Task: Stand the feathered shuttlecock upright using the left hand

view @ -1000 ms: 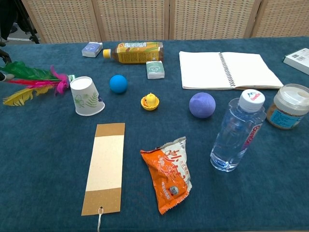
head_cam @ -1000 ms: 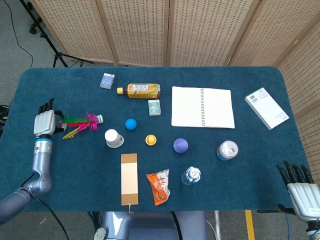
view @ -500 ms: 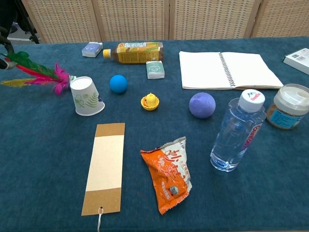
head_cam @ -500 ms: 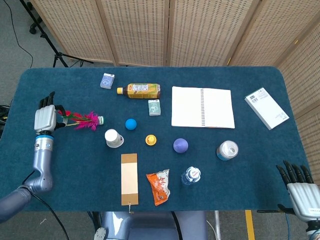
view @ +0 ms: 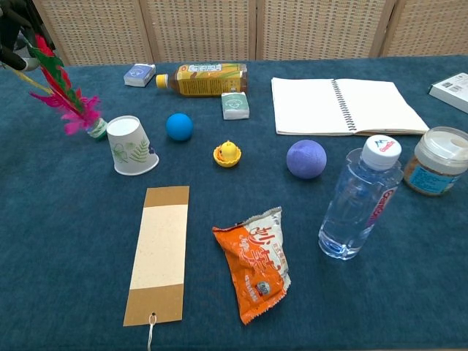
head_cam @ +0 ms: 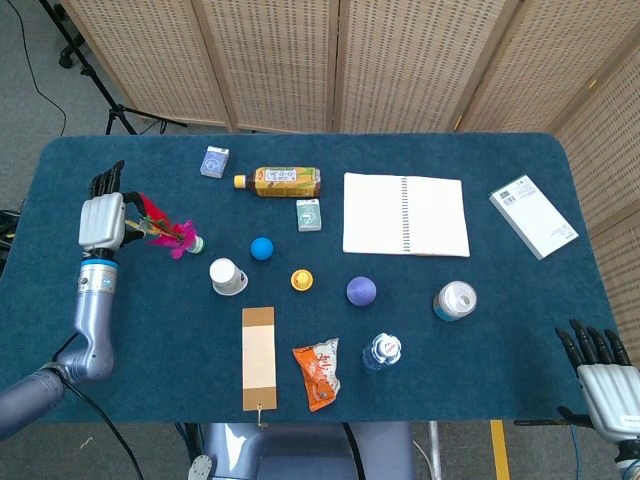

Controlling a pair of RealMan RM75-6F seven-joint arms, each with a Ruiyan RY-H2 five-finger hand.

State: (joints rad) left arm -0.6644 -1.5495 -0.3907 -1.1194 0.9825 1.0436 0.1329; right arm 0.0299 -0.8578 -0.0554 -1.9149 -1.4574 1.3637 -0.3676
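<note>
The feathered shuttlecock (head_cam: 166,228) (view: 64,93) has pink, green and yellow feathers and a small round base. Its base rests on the blue cloth just left of the paper cup, and the feathers slant up and to the left. My left hand (head_cam: 103,214) (view: 13,29) holds the feather tips at the table's far left. In the chest view only its dark fingers show in the top left corner. My right hand (head_cam: 603,372) hangs beyond the table's near right corner with fingers apart and nothing in it.
A white paper cup (head_cam: 226,276) stands upside down right beside the shuttlecock base. Further right lie a blue ball (head_cam: 262,248), a yellow toy (head_cam: 301,280), a purple ball (head_cam: 361,291) and a tea bottle (head_cam: 283,181). A cardboard tag (head_cam: 258,356) lies nearer.
The left hand has lifted the feather end up and away from me. The shuttlecock has swung from lying flat to steeply tilted on its base. The right hand has stayed put.
</note>
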